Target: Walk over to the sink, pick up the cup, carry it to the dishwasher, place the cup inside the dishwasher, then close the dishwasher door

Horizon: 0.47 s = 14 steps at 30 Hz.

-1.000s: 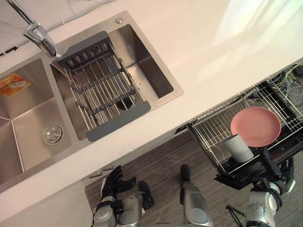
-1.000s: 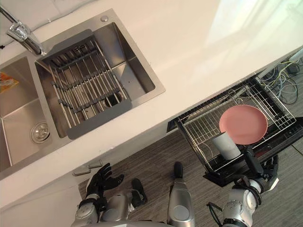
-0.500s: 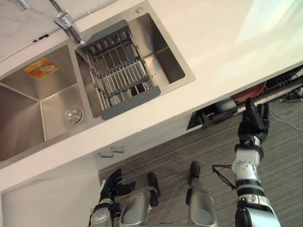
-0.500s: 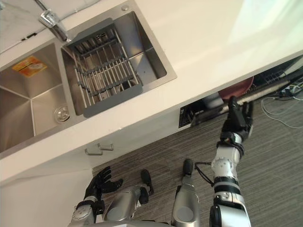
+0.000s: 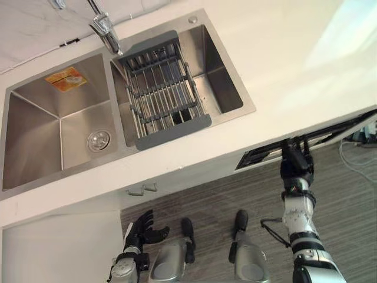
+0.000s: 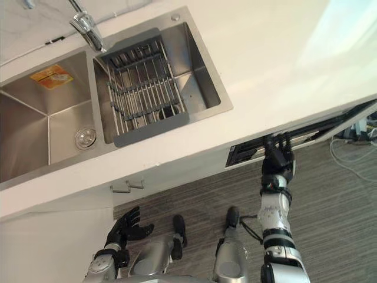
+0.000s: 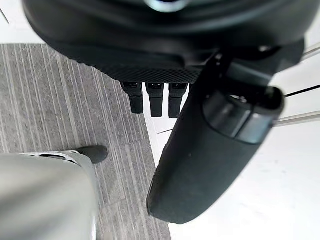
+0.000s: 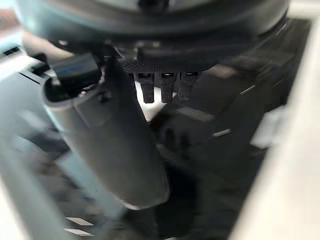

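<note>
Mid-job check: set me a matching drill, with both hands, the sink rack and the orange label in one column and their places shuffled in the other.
Column one
1. right hand
2. left hand
3. rack
4. orange label

Column two
A. in the sink's left basin
B. spanning the sink's right basin
C. hanging low over the floor, fingers relaxed, holding nothing
D. straight fingers against the dishwasher front under the counter

Pairs: 1-D, 2-C, 3-B, 4-A
</note>
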Tool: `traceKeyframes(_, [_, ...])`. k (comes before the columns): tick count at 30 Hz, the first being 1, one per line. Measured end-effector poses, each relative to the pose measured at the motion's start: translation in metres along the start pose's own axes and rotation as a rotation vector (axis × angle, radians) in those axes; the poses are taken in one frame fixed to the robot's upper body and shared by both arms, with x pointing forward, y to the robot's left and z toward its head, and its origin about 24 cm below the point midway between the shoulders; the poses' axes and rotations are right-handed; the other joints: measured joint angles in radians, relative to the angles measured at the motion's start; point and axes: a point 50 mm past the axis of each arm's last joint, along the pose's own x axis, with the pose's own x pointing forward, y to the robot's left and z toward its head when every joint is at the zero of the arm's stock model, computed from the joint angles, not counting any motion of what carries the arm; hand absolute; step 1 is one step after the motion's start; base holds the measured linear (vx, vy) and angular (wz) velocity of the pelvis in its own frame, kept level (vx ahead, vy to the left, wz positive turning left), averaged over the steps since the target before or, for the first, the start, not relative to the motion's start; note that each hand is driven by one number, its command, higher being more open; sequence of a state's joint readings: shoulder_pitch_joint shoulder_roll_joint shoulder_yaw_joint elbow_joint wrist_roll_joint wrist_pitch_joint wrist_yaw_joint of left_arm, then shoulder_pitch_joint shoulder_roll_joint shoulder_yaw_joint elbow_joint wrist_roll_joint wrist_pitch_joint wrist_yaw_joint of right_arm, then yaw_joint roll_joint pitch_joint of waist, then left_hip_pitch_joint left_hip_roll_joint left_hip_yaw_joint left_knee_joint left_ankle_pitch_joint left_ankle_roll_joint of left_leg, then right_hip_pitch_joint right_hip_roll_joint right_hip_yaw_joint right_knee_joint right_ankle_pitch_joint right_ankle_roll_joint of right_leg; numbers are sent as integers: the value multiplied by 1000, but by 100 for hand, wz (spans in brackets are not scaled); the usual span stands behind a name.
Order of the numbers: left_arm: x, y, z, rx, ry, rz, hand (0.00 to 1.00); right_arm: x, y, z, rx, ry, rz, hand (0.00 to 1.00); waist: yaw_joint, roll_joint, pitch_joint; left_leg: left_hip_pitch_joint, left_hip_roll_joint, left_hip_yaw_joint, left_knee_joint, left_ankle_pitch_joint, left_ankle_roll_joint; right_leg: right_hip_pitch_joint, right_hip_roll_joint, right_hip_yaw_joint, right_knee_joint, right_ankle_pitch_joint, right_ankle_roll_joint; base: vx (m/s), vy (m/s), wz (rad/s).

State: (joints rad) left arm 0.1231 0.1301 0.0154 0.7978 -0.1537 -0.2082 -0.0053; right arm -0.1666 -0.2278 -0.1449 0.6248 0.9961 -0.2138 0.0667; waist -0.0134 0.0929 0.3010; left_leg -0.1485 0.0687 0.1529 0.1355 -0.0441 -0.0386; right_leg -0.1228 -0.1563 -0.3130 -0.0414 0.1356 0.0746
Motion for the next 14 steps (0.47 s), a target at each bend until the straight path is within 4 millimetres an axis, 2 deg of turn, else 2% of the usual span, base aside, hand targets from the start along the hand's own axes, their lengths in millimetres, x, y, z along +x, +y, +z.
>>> traceKeyframes(2, [-1, 4, -3, 3, 20, 11, 90, -18, -18, -28, -68, 114, -54, 90, 2, -25, -37, 12, -2, -5, -22, 1, -3, 7, 0, -9, 0, -14, 6, 48, -1, 11])
traceKeyframes(4, [-2, 8, -6, -2, 32, 24, 90, -29, -29, -40, -136, 174, -83, 90, 3, -40, -48, 33, -4, -7, -35, -1, -7, 25, -2, -13, 0, -25, 12, 70, 7, 6])
traceKeyframes(12, [-9, 29, -15, 35, 68, 70, 90, -64, -67, -56, -595, 336, -109, 90, -1, -102, -113, 101, -17, -36, -67, -3, -10, 101, -9, -48, -8, -49, 25, 88, 5, 10])
traceKeyframes(14, [-10, 31, -16, 35, 71, 77, 90, -69, -71, -59, -663, 368, -110, 90, 0, -108, -126, 104, -18, -43, -68, -3, -10, 108, -11, -54, -8, -52, 26, 38, 1, 15])
